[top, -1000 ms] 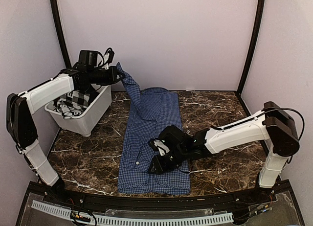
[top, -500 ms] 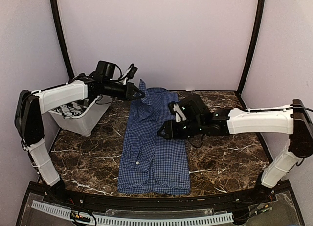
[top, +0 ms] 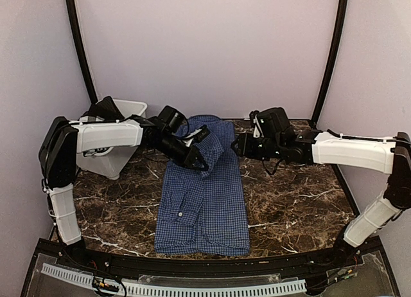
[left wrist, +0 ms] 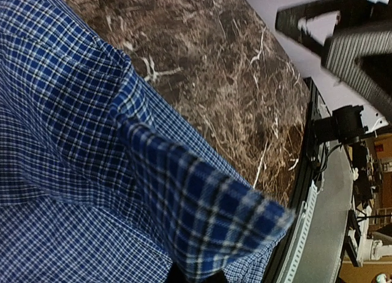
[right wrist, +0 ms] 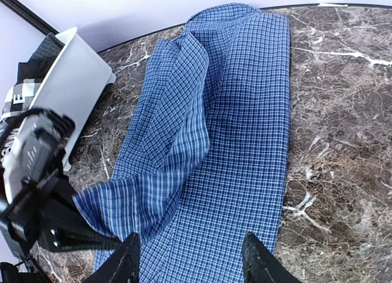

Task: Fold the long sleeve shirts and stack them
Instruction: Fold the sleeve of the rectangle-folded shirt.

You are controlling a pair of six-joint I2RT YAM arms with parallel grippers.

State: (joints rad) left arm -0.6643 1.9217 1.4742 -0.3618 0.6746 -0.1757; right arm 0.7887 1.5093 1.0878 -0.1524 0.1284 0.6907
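A blue checked shirt [top: 204,200] of soft woven cloth, finely gridded in white lines, is laid lengthwise down the middle of a dark brown marble-patterned table [top: 295,200] veined in white. In the top view its collar end is toward 12 o'clock and its squared hem toward 6 o'clock. A rectangular, smooth-walled white plastic bin [top: 122,159] is seen at 10 o'clock from the shirt. The left gripper [top: 196,161] is closed on a sleeve [top: 207,141] folded across the shirt's upper body, at about 11 o'clock of the garment. From above the pinched cloth is hidden by the arm. In the left wrist view the cuff [left wrist: 202,215] is shown close, raised off the body cloth, its edge running down to the jaws at the bottom of the picture. The right gripper [top: 239,144] is held at the shirt's 1 o'clock edge. Only in the right wrist view are its fingers [right wrist: 125,264] seen spread apart with nothing between them, the shirt lying beneath. There a black-and-white cloth [right wrist: 21,90] is shown inside the bin, and the sleeve is seen drawn toward 8 o'clock to the closed left jaws.
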